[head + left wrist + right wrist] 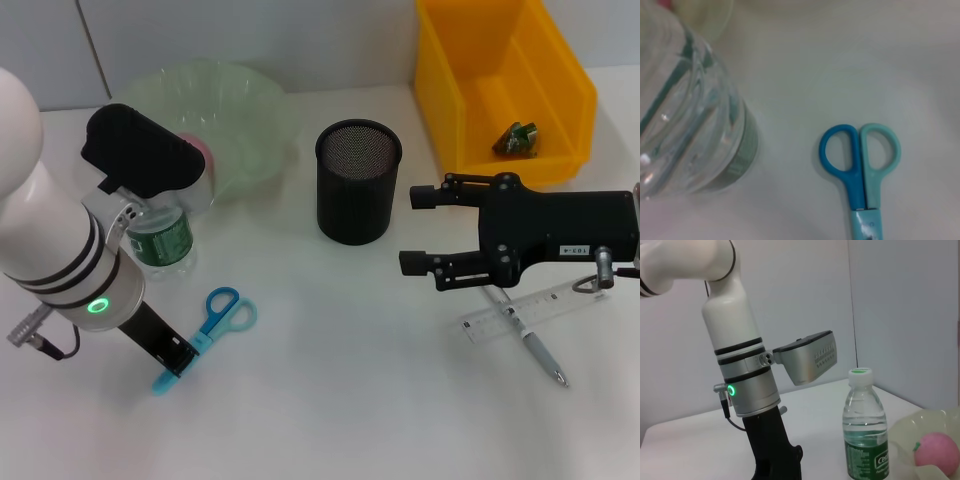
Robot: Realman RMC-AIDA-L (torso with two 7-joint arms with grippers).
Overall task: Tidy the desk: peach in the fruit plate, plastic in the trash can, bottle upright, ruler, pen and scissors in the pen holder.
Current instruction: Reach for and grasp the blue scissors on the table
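The blue and teal scissors [222, 314] lie flat at the front left; they also show in the left wrist view [860, 160]. My left gripper [165, 352] is low over their blade end. The clear bottle [160, 240] stands upright beside it, also in the right wrist view [865, 430]. The pink peach [200, 150] sits in the green fruit plate [245, 110]. My right gripper [415, 230] is open and empty, right of the black mesh pen holder [358, 180]. The clear ruler [530, 310] and the pen [538, 348] lie crossed under the right arm.
The yellow bin [560, 90] at the back right holds a green plastic scrap [518, 138]. The left arm's white forearm [50, 230] hides part of the table's left side. The bottle [690, 125] stands close to the scissors.
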